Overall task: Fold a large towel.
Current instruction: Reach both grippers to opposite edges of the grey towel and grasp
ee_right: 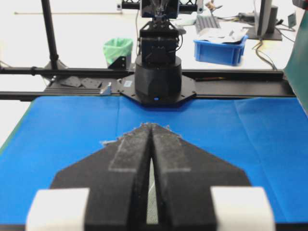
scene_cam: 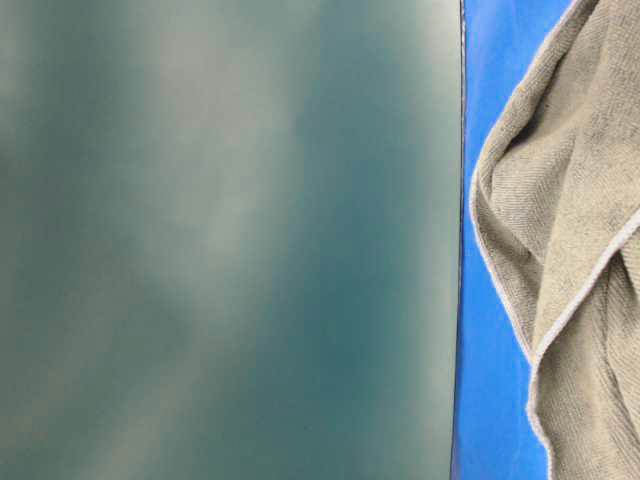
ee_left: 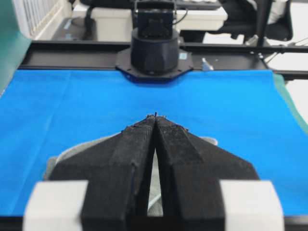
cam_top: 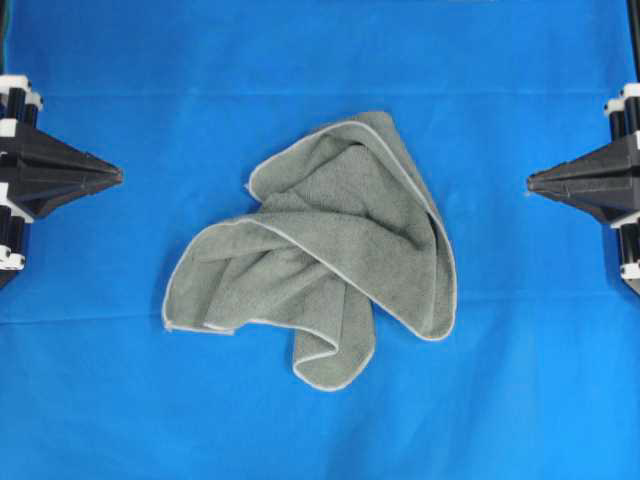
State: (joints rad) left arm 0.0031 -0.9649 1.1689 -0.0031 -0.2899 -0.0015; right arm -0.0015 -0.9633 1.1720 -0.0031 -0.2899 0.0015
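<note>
The towel [cam_top: 330, 250], grey-green and fuzzy with a pale stitched edge, lies crumpled in a loose heap at the middle of the blue cloth [cam_top: 320, 60]. Its folds fill the right side of the table-level view [scene_cam: 570, 240]. My left gripper [cam_top: 118, 176] hovers at the left edge, shut and empty, well clear of the towel. My right gripper [cam_top: 530, 182] mirrors it at the right edge, also shut on nothing. In the left wrist view the shut gripper [ee_left: 155, 116] hides most of the towel [ee_left: 60, 159]. In the right wrist view the gripper [ee_right: 152, 126] covers it too.
The blue cloth covers the whole work surface. The opposite arm's black base [ee_left: 154, 53] stands at the far edge in the left wrist view, and the other base [ee_right: 158, 77] in the right wrist view. A dark green blurred panel [scene_cam: 230, 240] fills the left of the table-level view.
</note>
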